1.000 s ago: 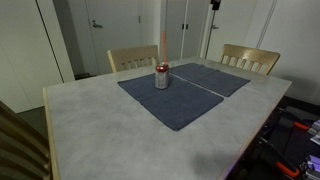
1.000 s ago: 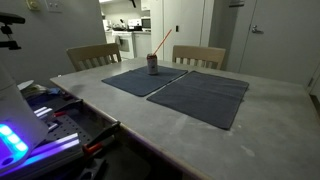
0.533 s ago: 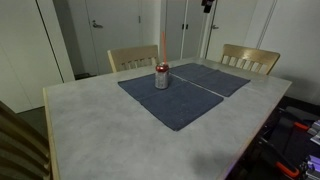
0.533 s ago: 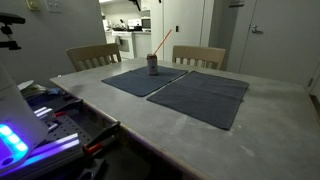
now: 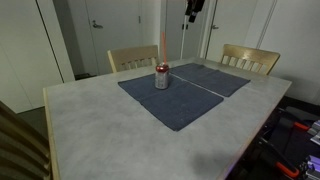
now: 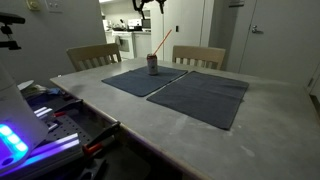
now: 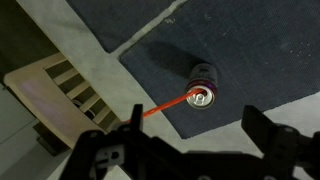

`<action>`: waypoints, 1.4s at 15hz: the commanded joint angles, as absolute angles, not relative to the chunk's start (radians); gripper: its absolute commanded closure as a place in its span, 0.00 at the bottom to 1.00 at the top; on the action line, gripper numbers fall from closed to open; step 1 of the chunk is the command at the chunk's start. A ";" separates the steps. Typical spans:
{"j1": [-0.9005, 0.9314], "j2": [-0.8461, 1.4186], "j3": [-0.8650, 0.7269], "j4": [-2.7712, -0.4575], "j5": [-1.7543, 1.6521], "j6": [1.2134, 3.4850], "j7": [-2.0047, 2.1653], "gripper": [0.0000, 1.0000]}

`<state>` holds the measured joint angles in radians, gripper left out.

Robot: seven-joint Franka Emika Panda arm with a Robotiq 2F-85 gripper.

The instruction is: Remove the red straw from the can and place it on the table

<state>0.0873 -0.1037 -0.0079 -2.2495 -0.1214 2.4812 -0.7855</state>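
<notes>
End effector: mine [image 7: 190, 118], hanging high above the table [image 5: 110, 130]. Its jaws are spread wide and hold nothing. In the wrist view its two fingers frame the scene below.
Red straw: the red straw [image 7: 168, 106] stands in the can's mouth, propped by the rim, so it leans with its top free in the air. That free upper length is the part nearest me, and I judge it the natural place to grip.
Can: the can [image 7: 202, 90] stands upright on a dark placemat [image 5: 175, 100], close to the mat's edge.
Mats: two lie side by side, with a thin strip of bare surface between them.
Open room: nothing stands between me and the straw. Pale speckled surface runs wide around the mats, so laying the straw flat looks easy.
Edges: the can sits toward the side where a wooden chair [image 5: 132, 58] is tucked in, and the straw leans that way. I would set it down toward the middle instead.
Beyond: a second chair [image 5: 250, 58], then closed doors.
</notes>
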 commanded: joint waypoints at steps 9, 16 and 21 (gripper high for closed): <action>0.054 0.064 0.021 -2.125 0.144 2.593 -0.967 0.00; 0.017 0.115 0.046 -2.065 0.413 2.585 -1.039 0.00; -0.020 0.153 0.056 -2.025 0.689 2.592 -1.116 0.00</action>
<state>0.0193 0.1030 0.0316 -2.0746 0.5695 2.5930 -1.0586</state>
